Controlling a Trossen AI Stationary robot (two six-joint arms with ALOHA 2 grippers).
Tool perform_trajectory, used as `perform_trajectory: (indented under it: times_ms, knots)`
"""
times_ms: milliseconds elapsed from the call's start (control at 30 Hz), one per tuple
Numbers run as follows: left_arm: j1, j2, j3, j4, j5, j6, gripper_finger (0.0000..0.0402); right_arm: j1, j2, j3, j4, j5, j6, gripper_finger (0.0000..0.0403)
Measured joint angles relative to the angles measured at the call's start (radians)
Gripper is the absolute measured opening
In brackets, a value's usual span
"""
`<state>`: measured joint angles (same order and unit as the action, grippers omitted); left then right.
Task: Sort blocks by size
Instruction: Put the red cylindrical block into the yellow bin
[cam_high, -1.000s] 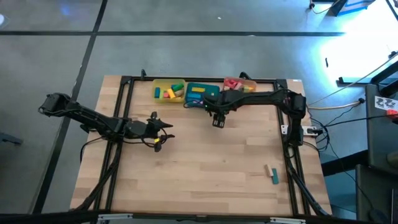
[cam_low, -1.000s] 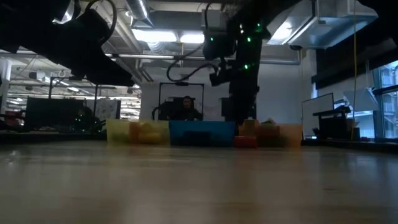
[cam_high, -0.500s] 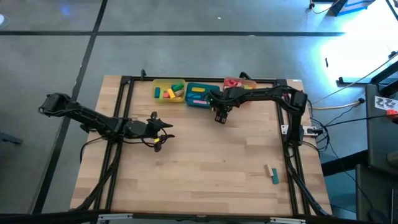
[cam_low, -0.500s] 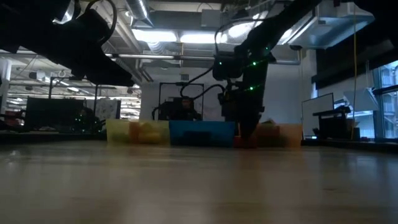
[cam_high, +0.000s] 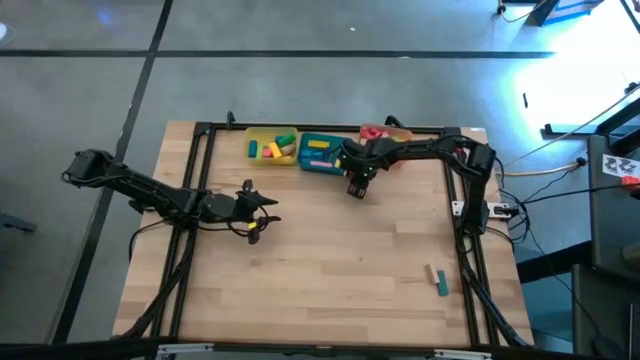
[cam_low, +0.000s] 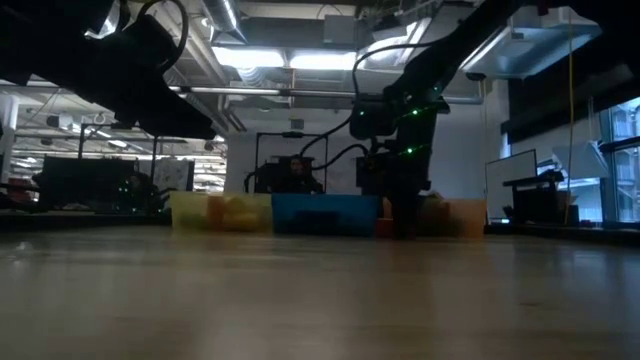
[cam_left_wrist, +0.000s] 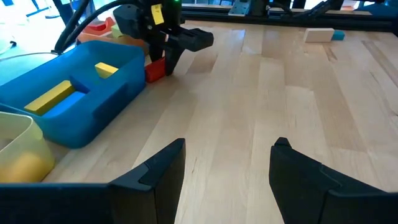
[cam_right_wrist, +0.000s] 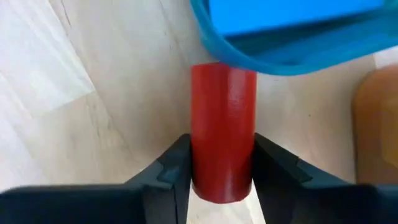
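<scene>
A red block (cam_right_wrist: 222, 130) lying on the counter (cam_high: 340, 260) against the blue tray (cam_right_wrist: 292, 37) is being gripped by the right pincer (cam_right_wrist: 219, 171); the left pincer (cam_left_wrist: 227, 165) is being held open, empty, well apart. The tray could be nudged if the block is dragged while being lifted.

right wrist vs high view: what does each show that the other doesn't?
Right wrist only: the right gripper has a finger on each side of a red cylinder block lying on the table against the blue tray.

High only: the left gripper waiting open at the table's left, the yellow tray, and two loose blocks near the right front corner.

Both: the right gripper, the blue tray, the orange tray and the wooden table.
</scene>
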<state>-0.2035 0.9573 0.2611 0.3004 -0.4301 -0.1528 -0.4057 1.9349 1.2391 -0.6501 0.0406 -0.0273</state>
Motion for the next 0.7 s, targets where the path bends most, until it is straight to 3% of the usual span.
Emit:
perform_trajectory:
  times_ms: [133,400,500,567,700]
  knots:
    - [0.000,0.000,0.000,0.000,0.000,0.000,0.0198,0.000,0.004,0.047,-0.036,-0.031,0.004,0.0133]
    - [0.000,0.000,0.000,0.000,0.000,0.003,0.0198,0.034,-0.039,0.187,-0.236,-0.242,0.053,0.0133]
    - [0.000,0.000,0.000,0.000,0.000,0.003,0.0198,0.072,-0.045,0.246,-0.261,-0.241,0.050,0.0133]
    - [0.000,0.000,0.000,-0.001,0.000,0.003,0.0198,0.094,-0.045,0.277,-0.206,-0.225,0.046,0.0133]
    - [0.000,0.000,0.000,0.000,0.000,0.003,0.0198,0.125,-0.040,0.282,0.085,-0.209,0.013,0.0133]
